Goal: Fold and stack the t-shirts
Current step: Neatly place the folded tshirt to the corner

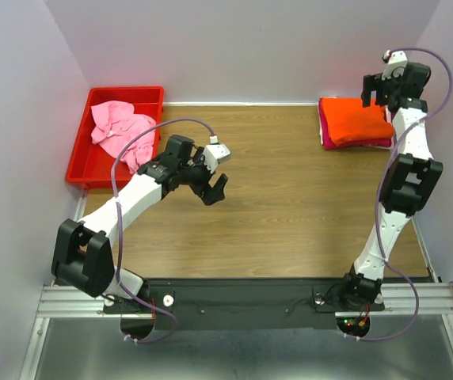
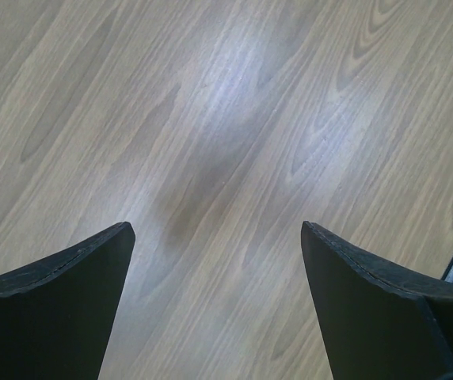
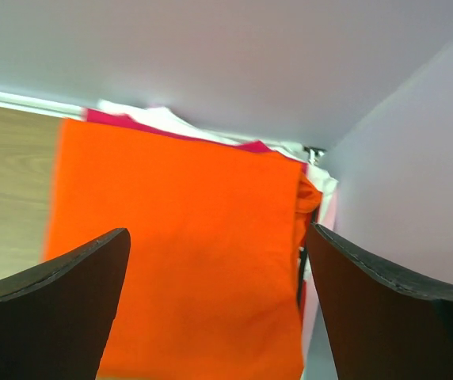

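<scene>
At far right, orange t-shirt (image 1: 355, 119) crosswise atop magenta t-shirt (image 1: 328, 142), left tool (image 2: 216, 228) and right tool (image 3: 217, 233) released

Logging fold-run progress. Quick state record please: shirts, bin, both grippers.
stack: orange shirt folded on top of magenta shirt, far right corner
unfolded: pink shirt, crumpled in red bin, far left
left gripper: open, empty, over bare table
right gripper: open, empty, above the stack
left to do: pink shirt
</scene>
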### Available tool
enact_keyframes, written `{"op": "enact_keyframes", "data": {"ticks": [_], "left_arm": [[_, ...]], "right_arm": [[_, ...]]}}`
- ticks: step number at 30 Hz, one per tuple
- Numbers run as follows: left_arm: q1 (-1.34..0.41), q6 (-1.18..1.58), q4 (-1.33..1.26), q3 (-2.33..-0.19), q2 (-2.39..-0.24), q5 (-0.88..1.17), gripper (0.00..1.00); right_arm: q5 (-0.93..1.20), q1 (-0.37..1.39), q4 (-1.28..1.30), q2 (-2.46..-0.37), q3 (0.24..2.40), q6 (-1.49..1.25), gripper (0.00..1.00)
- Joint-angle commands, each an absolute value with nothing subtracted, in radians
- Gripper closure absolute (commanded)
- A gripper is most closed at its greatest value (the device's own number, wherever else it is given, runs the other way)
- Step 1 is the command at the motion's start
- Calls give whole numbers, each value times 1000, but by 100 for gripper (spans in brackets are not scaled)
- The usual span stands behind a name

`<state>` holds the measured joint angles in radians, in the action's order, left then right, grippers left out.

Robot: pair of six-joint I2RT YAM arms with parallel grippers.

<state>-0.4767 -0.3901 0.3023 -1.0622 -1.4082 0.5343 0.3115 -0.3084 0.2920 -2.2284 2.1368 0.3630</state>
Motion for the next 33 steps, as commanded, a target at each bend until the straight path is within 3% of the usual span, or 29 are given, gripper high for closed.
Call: {"op": "enact_keyframes", "data": {"ticks": [1,8,21,27,33], "left_arm": [[-472,-373,316,-1121,-1370,606,1],[-411,-284,296,-1158,-1371,666,1],[-285,-207,373,-1161,-1328,620,1],[-270,-291,466,-1097,-1342,529,1],[-259,-235,391,-968,-1236,451,1]], "right_arm": [[452,-316,305,-2054,2082,257,2],[560,-314,448,-1922,1938,146,0],[644,-314,606,-1484,1335,192,0],[699,-314,718,-1326,1143,248,0],[735,-314,756,-1187,1028,276,0]]}}
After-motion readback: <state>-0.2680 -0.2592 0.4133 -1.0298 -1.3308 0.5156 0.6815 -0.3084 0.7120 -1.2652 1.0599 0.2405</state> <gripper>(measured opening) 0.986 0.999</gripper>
